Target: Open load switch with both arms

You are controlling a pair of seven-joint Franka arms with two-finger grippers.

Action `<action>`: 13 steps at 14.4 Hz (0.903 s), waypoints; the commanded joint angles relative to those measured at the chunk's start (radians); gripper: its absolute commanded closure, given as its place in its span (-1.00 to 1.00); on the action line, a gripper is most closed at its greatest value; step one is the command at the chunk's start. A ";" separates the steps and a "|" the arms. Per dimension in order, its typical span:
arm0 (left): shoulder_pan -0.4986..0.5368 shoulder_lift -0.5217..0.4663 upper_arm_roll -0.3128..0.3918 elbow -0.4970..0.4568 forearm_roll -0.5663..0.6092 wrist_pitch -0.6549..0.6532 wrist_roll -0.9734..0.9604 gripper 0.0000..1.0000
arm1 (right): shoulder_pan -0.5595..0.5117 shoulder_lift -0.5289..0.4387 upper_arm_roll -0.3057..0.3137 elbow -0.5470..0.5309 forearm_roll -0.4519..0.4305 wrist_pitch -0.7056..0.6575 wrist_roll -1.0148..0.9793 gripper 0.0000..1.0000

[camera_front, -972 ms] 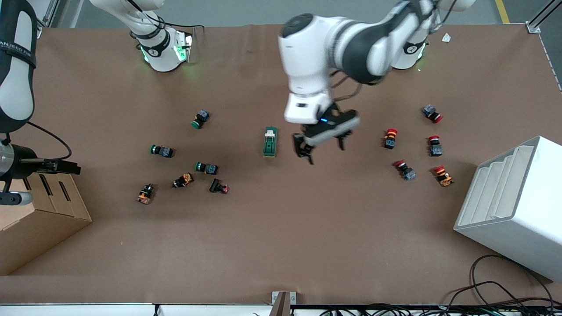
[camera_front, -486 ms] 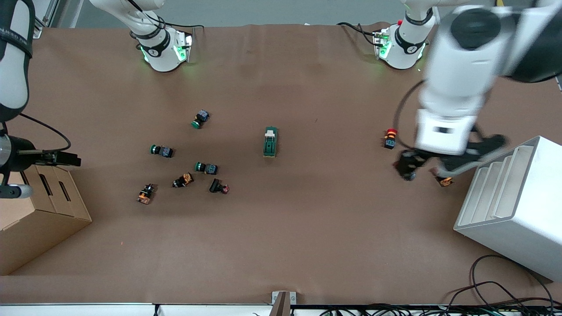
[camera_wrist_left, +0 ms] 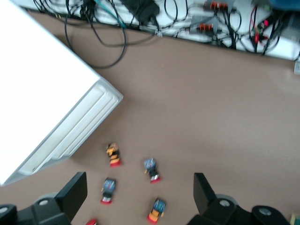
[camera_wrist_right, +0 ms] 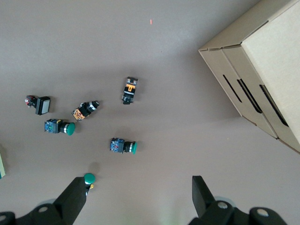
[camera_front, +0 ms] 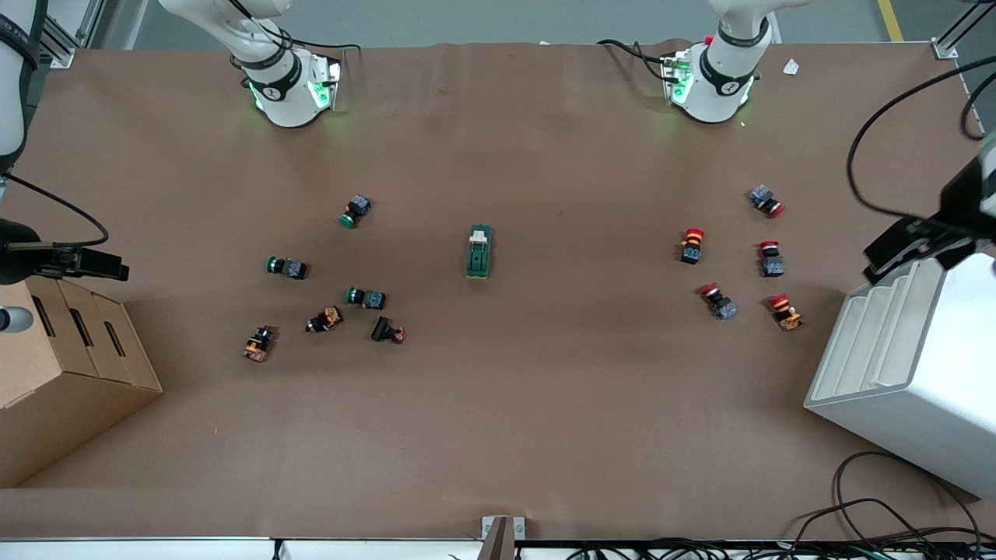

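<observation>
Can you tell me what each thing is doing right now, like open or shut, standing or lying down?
load switch: lying flat on the table, nothing touching it.
left gripper: open, empty, over the red-capped buttons.
right gripper: open, empty, over the green-capped buttons.
white bin: open, tipped on its side.
cardboard box: tipped on its side.

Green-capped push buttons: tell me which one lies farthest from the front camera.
The green-capped push button nearest the right arm's base; the two other green-capped buttons lie nearer the camera, lower down the table.
</observation>
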State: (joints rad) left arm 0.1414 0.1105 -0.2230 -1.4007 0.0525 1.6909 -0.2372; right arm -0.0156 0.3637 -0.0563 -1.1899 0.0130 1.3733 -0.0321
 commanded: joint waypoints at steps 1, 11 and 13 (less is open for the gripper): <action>-0.059 -0.119 0.118 -0.111 -0.075 -0.030 0.175 -1.00 | -0.001 -0.072 0.007 -0.083 0.001 -0.020 -0.005 -1.00; -0.305 -0.261 0.260 -0.231 -0.065 -0.154 0.208 -1.00 | 0.025 -0.356 0.006 -0.352 -0.015 0.064 -0.009 -1.00; -0.316 -0.262 0.251 -0.231 -0.039 -0.152 0.179 -1.00 | 0.025 -0.379 0.006 -0.353 -0.015 0.061 -0.009 -1.00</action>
State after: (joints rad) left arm -0.1617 -0.1254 0.0262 -1.6086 -0.0128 1.5418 -0.0409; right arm 0.0060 0.0351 -0.0511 -1.4950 0.0129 1.4123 -0.0364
